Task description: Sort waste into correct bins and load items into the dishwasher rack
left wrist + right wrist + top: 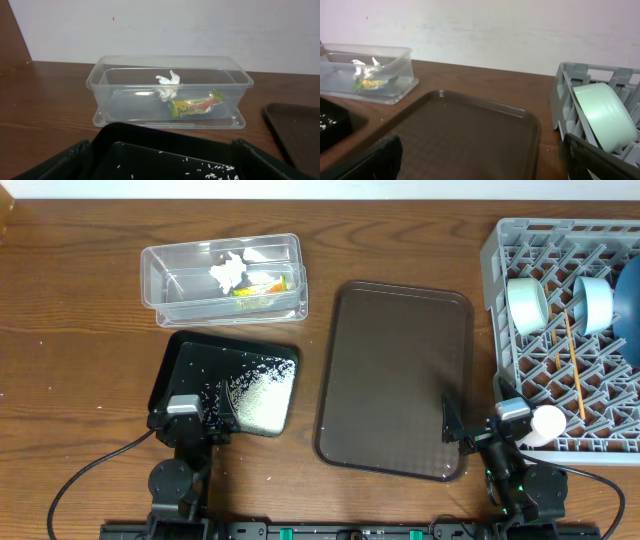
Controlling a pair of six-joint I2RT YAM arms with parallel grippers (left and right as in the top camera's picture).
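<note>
The clear tub (170, 280) at the back left holds the white tissue (228, 272) and the yellow-green wrapper (258, 286); both also show in the left wrist view (168, 85) (196, 105). The black tray (190, 360) holds the rice grains (262, 395). The grey rack (520, 360) at the right holds the pale green bowl (527, 303), the light blue bowl (594, 302), the blue plate (630, 300), the chopsticks (574, 365) and the cup (546, 424). My left gripper (192, 418) (162, 160) is open and empty over the black tray's near edge. My right gripper (478, 426) (480, 162) is open and empty over the brown tray's near right corner.
The brown serving tray (395, 380) lies bare in the middle, between the black tray and the rack. A few stray rice grains lie on the wooden table around the black tray. The rack's near left corner (560, 95) stands close beside my right gripper.
</note>
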